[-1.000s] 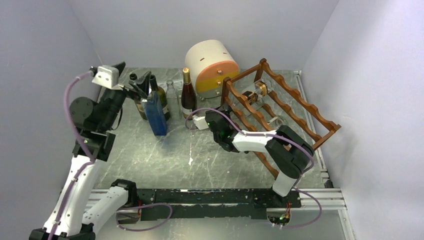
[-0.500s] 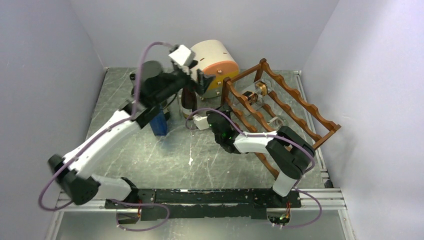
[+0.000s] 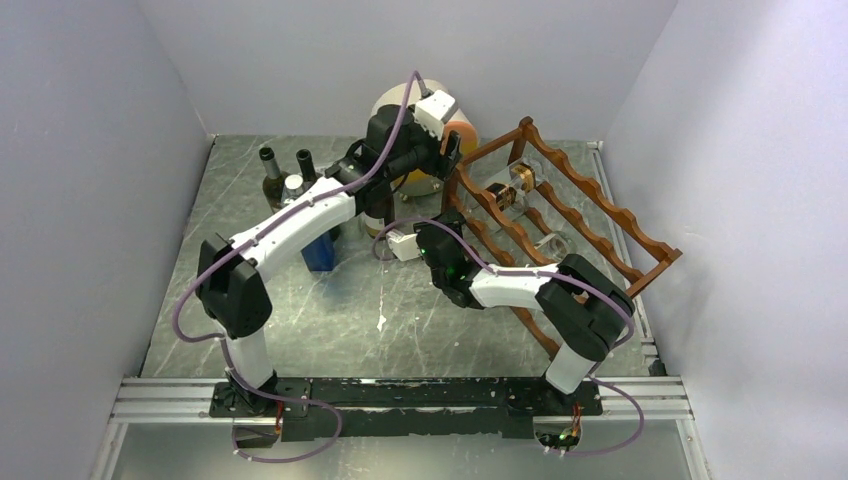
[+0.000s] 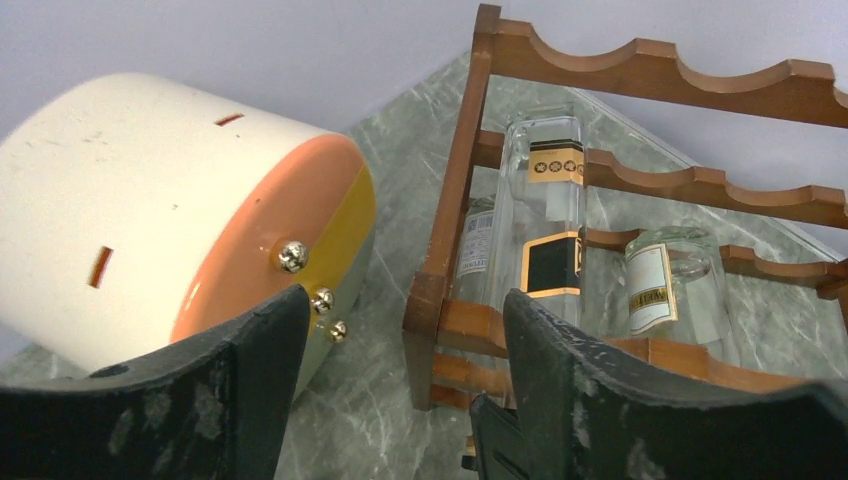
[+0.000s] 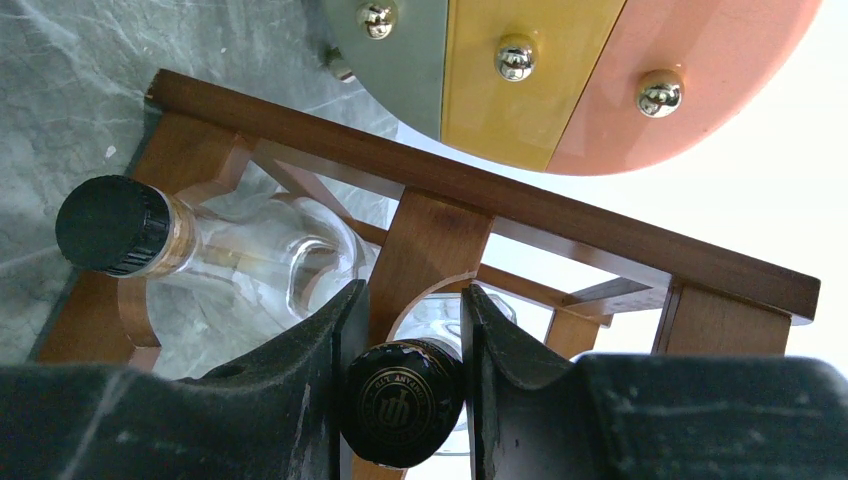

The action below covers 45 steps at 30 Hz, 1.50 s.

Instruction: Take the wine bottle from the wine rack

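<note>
The reddish-brown wine rack [image 3: 600,205] stands tilted at the right. It also shows in the left wrist view [image 4: 650,65] and the right wrist view [image 5: 440,235]. My right gripper [image 3: 440,240] is at the rack's near left end. It is shut on the black, gold-stamped cap of a clear wine bottle [image 5: 405,400] lying in the rack. A second clear bottle [image 5: 112,225] lies beside it. My left gripper [image 3: 452,150] is open and empty above the rack's far left corner post, and two clear labelled bottles [image 4: 545,230] lie in the tiers beyond it.
A round cream-and-orange drawer box [image 3: 395,105] stands just left of the rack, close to my left gripper [image 4: 405,340]. Several upright bottles [image 3: 270,165] and a blue bottle [image 3: 320,250] stand at the back left. Walls close in the table on three sides.
My left arm has swung from the far left, over the standing bottles, to the rack's far left corner. My right gripper has stayed at the bottle cap.
</note>
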{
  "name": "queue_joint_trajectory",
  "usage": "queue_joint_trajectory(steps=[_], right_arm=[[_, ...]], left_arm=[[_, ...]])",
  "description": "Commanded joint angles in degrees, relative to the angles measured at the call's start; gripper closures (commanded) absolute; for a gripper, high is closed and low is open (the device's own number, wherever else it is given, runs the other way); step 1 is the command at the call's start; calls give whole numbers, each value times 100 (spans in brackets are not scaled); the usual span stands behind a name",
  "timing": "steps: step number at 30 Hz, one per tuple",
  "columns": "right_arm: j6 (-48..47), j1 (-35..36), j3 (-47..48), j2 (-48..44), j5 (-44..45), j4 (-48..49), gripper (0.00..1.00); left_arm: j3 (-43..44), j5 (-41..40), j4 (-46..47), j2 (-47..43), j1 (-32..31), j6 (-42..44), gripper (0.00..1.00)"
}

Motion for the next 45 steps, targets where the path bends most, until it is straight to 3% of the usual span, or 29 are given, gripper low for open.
queue_joint_trajectory(steps=[1, 8, 15, 26, 45], right_arm=[[1066, 276, -309, 161, -571, -828, 100], [1022, 280, -327, 79, -594, -800, 100], [932, 520, -338, 11, -540, -800, 100], [817, 1151, -456, -427, -269, -690, 100], [1813, 1918, -498, -655, -73, -1298, 100]], left_arm=[[48, -221, -72, 109, -17, -64, 29], [-645, 159, 303, 41, -19, -140, 28], [-323, 319, 177, 482, -15, -52, 53], [-67, 539, 350, 887, 68, 95, 74], [-74, 699, 570, 994, 258, 81, 77]])
